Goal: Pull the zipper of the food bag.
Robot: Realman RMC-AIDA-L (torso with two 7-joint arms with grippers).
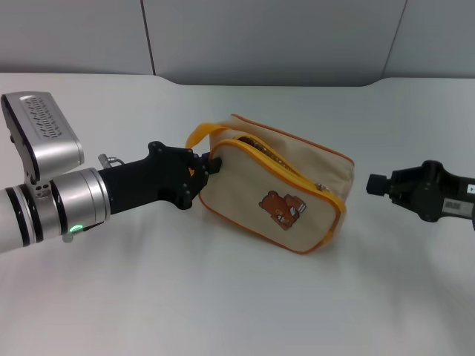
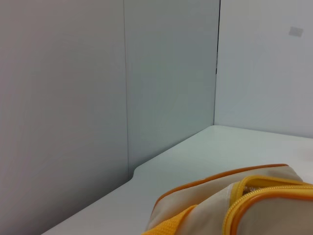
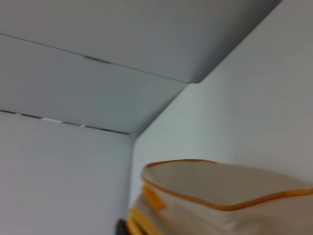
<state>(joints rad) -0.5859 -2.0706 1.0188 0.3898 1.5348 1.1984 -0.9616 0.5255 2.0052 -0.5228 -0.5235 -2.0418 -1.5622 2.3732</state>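
Beige food bag (image 1: 278, 189) lies tilted, yellow-orange zipper (image 1: 286, 165) partly open.

White table (image 1: 223, 311) carries the beige food bag (image 1: 297, 178)

Pale table (image 1: 223, 311), seemingly grey panelled wall (image 1: 260, 37)

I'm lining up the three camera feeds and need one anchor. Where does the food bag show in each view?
Head view: the food bag lies mid-table, between the left gripper at its strap end and the right gripper, which is apart from it.
Left wrist view: the bag fills the lower corner.
Right wrist view: the bag sits along the lower edge.
Shared landmark: its orange piping.
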